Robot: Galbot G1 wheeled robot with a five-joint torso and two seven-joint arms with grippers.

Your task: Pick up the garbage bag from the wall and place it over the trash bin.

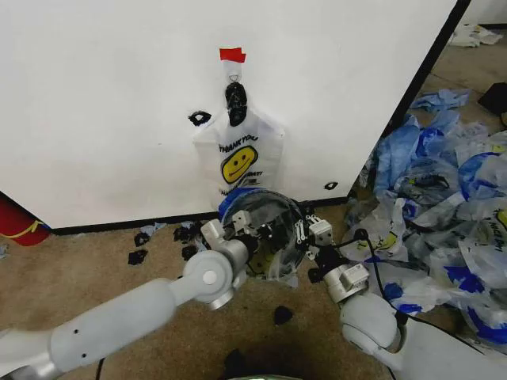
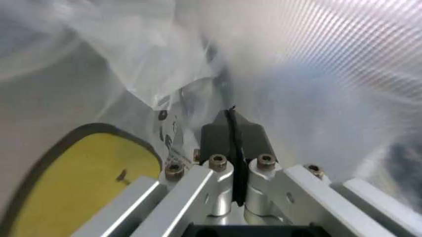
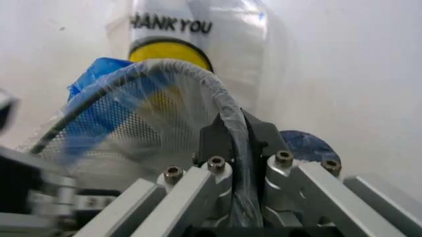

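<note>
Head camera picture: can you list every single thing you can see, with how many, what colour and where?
garbage bag: one, see-through whitish with blue, stretched over the bin between both grippers.
trash bin: one, black mesh, on the floor by the wall.
bunch of smiley bags: one, white and yellow, hanging from the hook.
wall: one, white, behind.
red tape: one piece, above the hook.
black scraps: several, on the carpet.
heap of bags: many, blue and white, at the right.
left gripper: shut and empty, inside the bag.
right gripper: shut on the bag-covered rim.
</note>
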